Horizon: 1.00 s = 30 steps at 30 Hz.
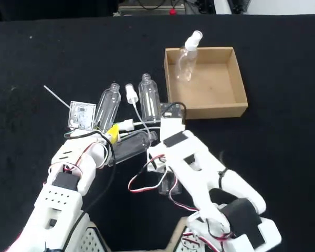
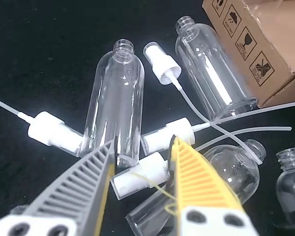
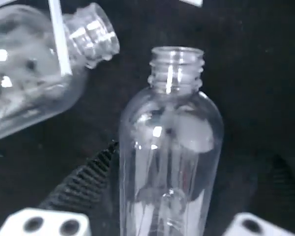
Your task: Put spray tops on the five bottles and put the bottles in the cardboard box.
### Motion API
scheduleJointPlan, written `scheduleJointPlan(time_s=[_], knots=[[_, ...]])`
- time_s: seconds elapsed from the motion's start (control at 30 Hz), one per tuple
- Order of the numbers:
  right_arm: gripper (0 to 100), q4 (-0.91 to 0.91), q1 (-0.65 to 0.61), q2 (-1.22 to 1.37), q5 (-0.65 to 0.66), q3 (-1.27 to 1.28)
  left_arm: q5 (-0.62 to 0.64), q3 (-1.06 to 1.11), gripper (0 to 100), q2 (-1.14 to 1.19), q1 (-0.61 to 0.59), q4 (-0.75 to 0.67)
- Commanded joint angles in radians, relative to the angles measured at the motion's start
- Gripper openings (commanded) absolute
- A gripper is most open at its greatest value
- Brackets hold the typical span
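high camera looks down over the whole counter (image 1: 37, 58); both wrist cameras sit close in, sharing that lying bottle (image 2: 233, 169) between them.

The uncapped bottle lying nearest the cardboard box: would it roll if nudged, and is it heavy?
The bottle is round and lies on its side, so a sideways nudge would probably roll it. It looks empty and clear, so it is likely light. Its glossy surface might slip in a grip.
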Motion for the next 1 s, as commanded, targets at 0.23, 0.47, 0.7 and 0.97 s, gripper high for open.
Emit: scheduleJointPlan(time_s=[0.23, 0.47, 0.7, 0.97], knots=[[2.5, 0.178, 0.282, -0.200, 0.549, -0.134, -0.003, -0.019, 18, -0.018, -0.008, -0.023], [1.1, 0.259, 0.522, -0.222, 0.879, -0.165, -0.003, -0.019, 18, -0.018, -0.007, -0.023], [1.5, 0.252, 0.864, -0.213, 1.537, -0.176, -0.003, -0.018, 18, -0.018, -0.007, -0.021], [5.6, 0.164, 1.192, -0.211, 1.668, -0.171, -0.003, -0.018, 18, -0.018, -0.007, -0.023]])
